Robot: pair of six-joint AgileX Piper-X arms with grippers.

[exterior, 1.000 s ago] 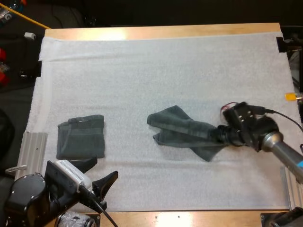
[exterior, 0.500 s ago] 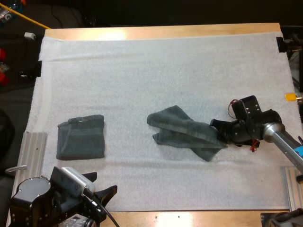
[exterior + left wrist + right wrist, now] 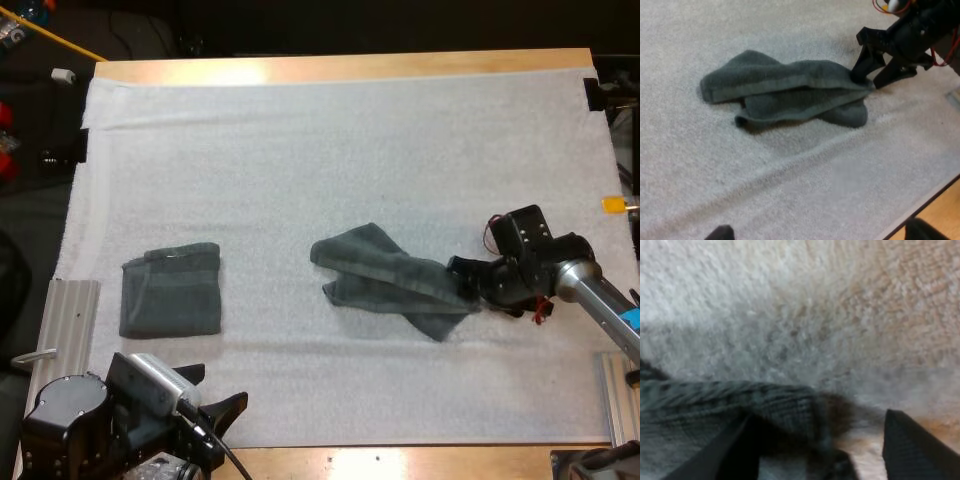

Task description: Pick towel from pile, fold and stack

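Over on the left of the white mat [image 3: 330,150], the folded towel [image 3: 170,290] sits squared off and alone, the start of the stack. Below it, at the near-left corner of the table [image 3: 340,65], the left hand [image 3: 210,395] has drawn back toward the near edge since a second ago, fingers spread and carrying nothing; from its wrist view it looks out across the mat at the work ahead. Moving to the middle, the crumpled towel [image 3: 395,280] lies in a loose, twisted heap, and it has barely stirred over the last second. Now the right side, where the action is: the right hand [image 3: 466,281] has tipped down and settled low at the towel's right end. Its fingers are released and apart, one by the cloth's corner, the other clear of it on bare mat, so no grip yet. That drop reads as the setup for the pick; I'd say the corner gets pinched next, and the fold and stack are all to come.
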